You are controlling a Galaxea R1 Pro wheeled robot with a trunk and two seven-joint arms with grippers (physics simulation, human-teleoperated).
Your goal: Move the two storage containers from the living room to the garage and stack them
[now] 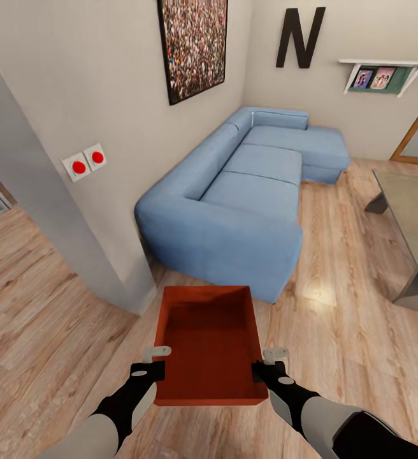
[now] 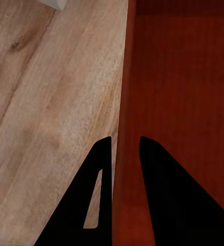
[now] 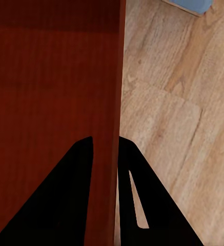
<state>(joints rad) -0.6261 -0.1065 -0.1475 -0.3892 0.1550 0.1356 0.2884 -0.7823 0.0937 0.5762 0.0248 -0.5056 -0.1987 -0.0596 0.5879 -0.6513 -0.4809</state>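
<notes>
You hold one red bin over the wood floor, just in front of the blue sofa. L gripper pinches its left wall, R gripper pinches the right wall.

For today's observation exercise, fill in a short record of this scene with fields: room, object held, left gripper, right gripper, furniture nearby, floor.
room: living room with pale walls, a framed crowd picture and a black letter N
object held: orange-red rectangular open storage container, empty inside
left gripper: left gripper with fingers astride the container's left wall
right gripper: right gripper with fingers astride the container's right wall
furniture nearby: blue sectional sofa beyond the container; grey table at the right
floor: light wood-plank floor
</notes>
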